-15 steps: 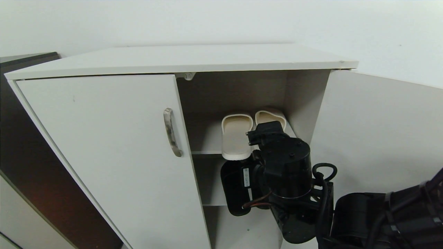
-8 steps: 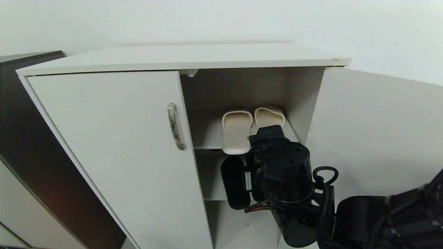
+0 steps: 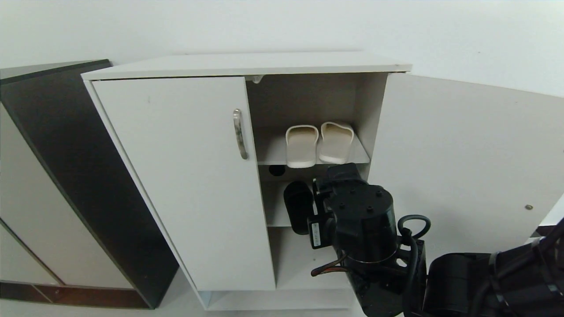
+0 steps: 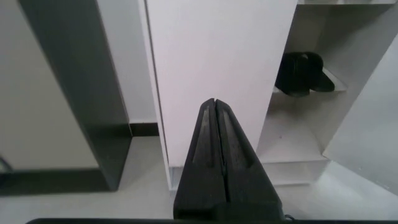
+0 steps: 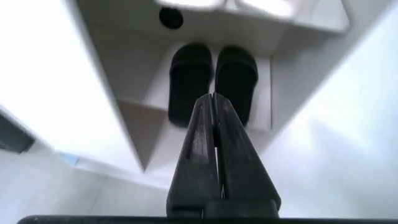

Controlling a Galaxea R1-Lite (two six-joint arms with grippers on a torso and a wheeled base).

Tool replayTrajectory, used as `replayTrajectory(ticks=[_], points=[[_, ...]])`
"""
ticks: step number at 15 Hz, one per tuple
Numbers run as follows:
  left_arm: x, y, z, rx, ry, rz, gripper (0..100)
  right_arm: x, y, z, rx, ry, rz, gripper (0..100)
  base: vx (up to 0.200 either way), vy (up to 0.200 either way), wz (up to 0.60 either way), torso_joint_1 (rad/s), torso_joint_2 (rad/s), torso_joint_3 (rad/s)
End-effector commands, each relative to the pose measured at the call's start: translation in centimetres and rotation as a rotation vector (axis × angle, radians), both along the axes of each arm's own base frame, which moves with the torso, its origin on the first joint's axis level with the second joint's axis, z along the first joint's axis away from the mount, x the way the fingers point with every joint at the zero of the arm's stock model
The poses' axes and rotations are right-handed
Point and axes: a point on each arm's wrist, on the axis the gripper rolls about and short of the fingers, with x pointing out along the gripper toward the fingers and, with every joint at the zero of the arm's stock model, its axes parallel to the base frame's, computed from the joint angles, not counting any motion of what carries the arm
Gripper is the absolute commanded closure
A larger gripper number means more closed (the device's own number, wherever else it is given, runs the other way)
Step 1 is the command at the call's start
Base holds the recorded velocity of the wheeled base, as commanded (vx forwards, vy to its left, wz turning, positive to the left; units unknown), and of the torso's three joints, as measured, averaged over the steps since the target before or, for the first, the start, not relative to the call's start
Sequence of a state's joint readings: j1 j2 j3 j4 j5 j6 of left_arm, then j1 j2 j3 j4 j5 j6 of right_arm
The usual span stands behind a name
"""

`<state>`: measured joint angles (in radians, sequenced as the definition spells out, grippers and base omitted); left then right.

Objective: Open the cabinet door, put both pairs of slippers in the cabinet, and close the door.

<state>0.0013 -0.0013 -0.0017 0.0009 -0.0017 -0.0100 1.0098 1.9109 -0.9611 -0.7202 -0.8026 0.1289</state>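
Begin with your right gripper [image 5: 213, 96]. Its two fingers are pressed flat together and there is nothing between them. It stands in front of the open half of the cabinet and points into it.

Straight ahead of the fingertips, a little beyond them, the pair of black slippers [image 5: 189, 78] lies side by side on the middle shelf [image 5: 262, 115], heels toward you. Ahead and above the hand, on the upper shelf [image 3: 271, 155], sits the pair of cream slippers [image 3: 302, 145], also side by side; the heel of one hangs slightly over the shelf edge.

To the right of this hand the cabinet door [image 3: 462, 154] is swung wide open. To its left is the other door [image 3: 185, 176], shut, with a metal handle [image 3: 238, 134].

Your left gripper [image 4: 214, 102] has its fingers pressed together as well, holding nothing. It faces the lower part of the shut door; the black slippers are ahead of it and off to its right.

As I judge it, both pairs are already stored, so the step in hand is the last one, closing the door. For the next move I think you should first bring the right arm clear of the opening. Then take the hand around to the outer face of the open door and push it toward the cabinet. Watch the overhanging cream heel, it may meet the door.
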Motion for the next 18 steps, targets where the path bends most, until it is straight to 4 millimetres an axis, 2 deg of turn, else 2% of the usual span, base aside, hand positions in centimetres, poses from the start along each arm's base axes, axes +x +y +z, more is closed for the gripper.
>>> replayTrajectory(ticks=[1,10,18], points=[[0.0,0.0,0.0,-0.001,0.002,0.000,100,0.0,0.1,-0.2,-0.004,0.003,0.001,100,-0.200,0.000,0.00,-0.002,0.01,0.007],[0.0,0.0,0.0,-0.001,0.002,0.000,100,0.3,-0.4,-0.5,-0.001,0.002,-0.006,100,-0.200,0.000,0.00,0.003,0.00,0.002],[0.0,0.0,0.0,-0.001,0.002,0.000,100,0.7,-1.6,-1.8,-0.029,0.016,0.032,100,0.000,0.000,0.00,0.000,0.00,0.000]])
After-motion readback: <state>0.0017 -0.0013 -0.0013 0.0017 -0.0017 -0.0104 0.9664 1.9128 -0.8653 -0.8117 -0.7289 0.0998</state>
